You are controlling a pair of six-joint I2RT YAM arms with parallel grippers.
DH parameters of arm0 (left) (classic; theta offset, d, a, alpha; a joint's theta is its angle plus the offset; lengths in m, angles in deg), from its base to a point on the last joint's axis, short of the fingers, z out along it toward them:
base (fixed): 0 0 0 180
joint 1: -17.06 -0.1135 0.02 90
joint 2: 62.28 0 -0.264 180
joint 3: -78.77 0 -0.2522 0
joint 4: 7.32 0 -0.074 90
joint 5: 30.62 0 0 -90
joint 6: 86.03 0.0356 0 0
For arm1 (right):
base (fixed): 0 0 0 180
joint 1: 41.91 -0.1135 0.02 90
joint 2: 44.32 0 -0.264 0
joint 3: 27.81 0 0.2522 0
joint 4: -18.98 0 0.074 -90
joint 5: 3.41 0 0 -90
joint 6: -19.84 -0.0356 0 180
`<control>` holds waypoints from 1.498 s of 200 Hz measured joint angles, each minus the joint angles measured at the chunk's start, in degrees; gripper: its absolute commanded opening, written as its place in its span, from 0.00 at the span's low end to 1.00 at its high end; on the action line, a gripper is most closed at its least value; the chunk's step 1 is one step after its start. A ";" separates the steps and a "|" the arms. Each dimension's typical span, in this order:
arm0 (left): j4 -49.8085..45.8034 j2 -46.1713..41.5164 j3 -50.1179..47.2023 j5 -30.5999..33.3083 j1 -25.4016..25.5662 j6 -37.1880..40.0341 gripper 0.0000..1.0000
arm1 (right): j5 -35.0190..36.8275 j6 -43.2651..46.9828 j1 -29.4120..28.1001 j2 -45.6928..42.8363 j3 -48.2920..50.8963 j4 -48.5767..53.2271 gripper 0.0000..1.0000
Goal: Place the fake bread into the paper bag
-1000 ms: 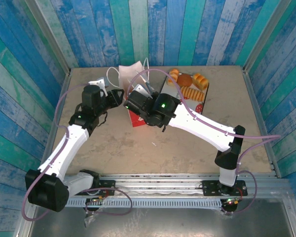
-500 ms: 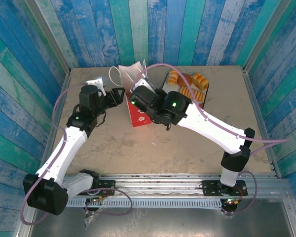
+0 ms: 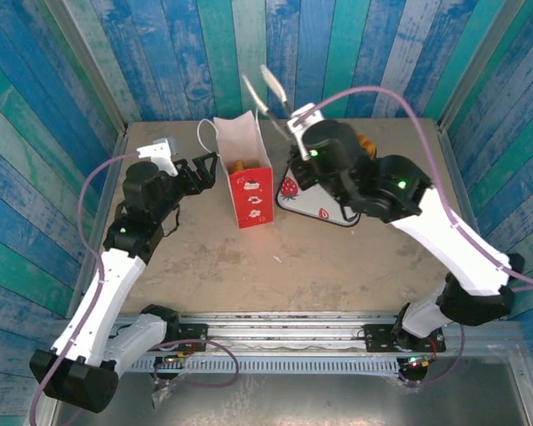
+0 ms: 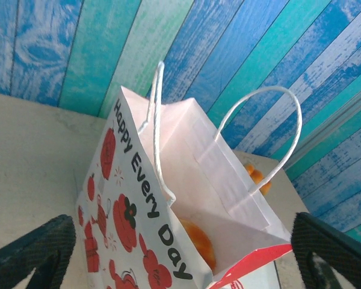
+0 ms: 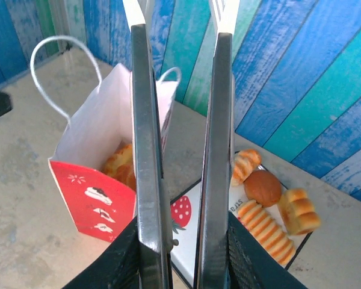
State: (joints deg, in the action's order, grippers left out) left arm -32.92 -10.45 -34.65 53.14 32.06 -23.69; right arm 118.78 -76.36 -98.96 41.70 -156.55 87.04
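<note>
Around the table (image 3: pixel 204 257), blue and teal plank walls (image 3: pixel 338 53) close in the far side and both flanks; the tabletop is bare tan board.

The right arm is lifted high over the tray (image 3: pixel 324 209). The right gripper (image 3: pixel 257 76) angles forward and down toward the far wall, its jaws released with a slim gap and nothing between them. The left arm reaches to the bag's left side. The left gripper (image 3: pixel 206 171) has its jaws spread wide, and in the left wrist view the bag sits between them.

The paper bag (image 3: pixel 247 177) stands upright at mid-table, just left of the tray, mouth open upward. The mouth's long axis runs near to far, the narrow red end faces the arm bases, and the wide lettered face is toward the left arm.

One piece of fake bread (image 5: pixel 120 165) lies inside the bag. Four more are on the tray: a brown bun (image 5: pixel 263 188) and three ridged loaves, the longest loaf (image 5: pixel 268 232) lying diagonally.
</note>
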 measured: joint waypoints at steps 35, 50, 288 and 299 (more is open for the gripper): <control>-0.42 -4.57 -2.25 2.58 0.00 1.44 0.95 | -5.77 -3.34 9.44 -6.51 7.87 -1.49 0.32; -0.74 -6.47 -3.39 3.67 -0.02 2.14 0.94 | -8.35 -4.37 14.47 -8.41 12.15 -1.68 0.32; -4.59 -5.60 -4.52 6.84 -0.04 5.38 0.94 | -23.43 9.35 50.07 12.61 19.23 1.73 0.32; -4.59 -5.31 -4.52 6.86 -0.04 5.35 0.94 | -23.45 9.90 50.14 13.29 18.84 1.64 0.33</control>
State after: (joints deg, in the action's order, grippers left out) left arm -37.51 -15.76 -39.18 60.00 32.02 -18.33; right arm 95.32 -66.46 -48.82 54.99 -137.71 88.68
